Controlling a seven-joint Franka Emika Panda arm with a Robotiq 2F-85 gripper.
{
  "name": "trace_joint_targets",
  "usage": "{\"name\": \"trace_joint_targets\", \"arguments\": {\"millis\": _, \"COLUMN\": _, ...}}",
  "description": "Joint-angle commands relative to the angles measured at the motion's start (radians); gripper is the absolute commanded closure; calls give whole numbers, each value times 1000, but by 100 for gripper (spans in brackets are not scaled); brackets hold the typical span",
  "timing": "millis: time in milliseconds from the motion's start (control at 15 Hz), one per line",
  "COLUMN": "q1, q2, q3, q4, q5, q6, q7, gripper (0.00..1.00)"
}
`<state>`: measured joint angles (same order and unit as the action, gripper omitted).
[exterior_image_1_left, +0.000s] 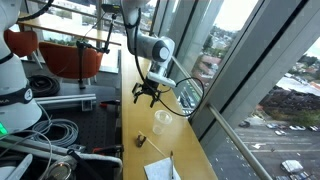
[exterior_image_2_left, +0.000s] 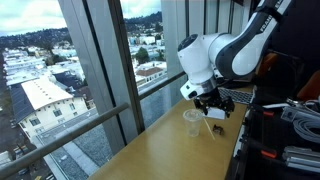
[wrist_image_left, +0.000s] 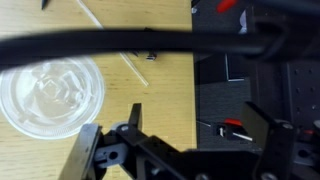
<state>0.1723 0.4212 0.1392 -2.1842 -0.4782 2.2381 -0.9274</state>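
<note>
Hovering over the wooden bench (exterior_image_1_left: 128, 122), the gripper (exterior_image_1_left: 147, 93) has its jaws spread wide and nothing between them. The wrist view shows the same: the gripper (wrist_image_left: 198, 130) is empty, with the edge of the bench under the gap. The nearest thing is a clear plastic cup (exterior_image_1_left: 162, 120). It stands upright on the bench near the window (exterior_image_2_left: 90, 70), below the gripper and a little to one side, and the two do not touch. From the wrist the cup (wrist_image_left: 50, 95) lies off to the left, outside the line of the fingers (wrist_image_left: 135, 118).

Several things could go wrong, in my judgement:
- Because the cup sits off to one side, a straight descent would likely put a finger on the rim or miss the cup altogether.
- The cup looks thin and light, so a nudge could tip it or slide it toward the window side of the bench.
- A hard squeeze could buckle its wall.
- A black cable (wrist_image_left: 100, 40) loops close past the wrist and the cup (exterior_image_2_left: 192, 118), and it might catch the cup or drag across it as the arm moves.

Counted:
- One gripper.
- One cup.
- One cable loop near them.
- One thin stick (wrist_image_left: 133, 68) lying on the wood beside the cup.
- One sheet of paper (exterior_image_1_left: 160, 168) further along the bench.
- One small dark scrap (exterior_image_1_left: 141, 139), too small to identify.
</note>
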Motion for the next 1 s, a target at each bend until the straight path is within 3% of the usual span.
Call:
{"name": "trace_joint_targets", "arguments": {"millis": 0, "q1": -28, "q2": -189, "q3": -2, "q4": -134, "q5": -39, "q6": 23, "q7": 17, "gripper": 0}}
{"name": "trace_joint_targets", "arguments": {"millis": 333, "q1": -62, "q2": -304, "q3": -20, "q4": -191, "q5": -38, "q6": 53, "q7": 20, "gripper": 0}}
{"name": "trace_joint_targets", "arguments": {"millis": 400, "q1": -52, "q2": -261, "q3": -9, "q4": -151, "q5": -16, "q6": 17, "q7": 4, "gripper": 0}}
{"name": "trace_joint_targets", "arguments": {"millis": 933, "q1": -62, "q2": -287, "q3": -15, "q4": -172, "q5": -16, "q6": 24, "q7": 4, "gripper": 0}}
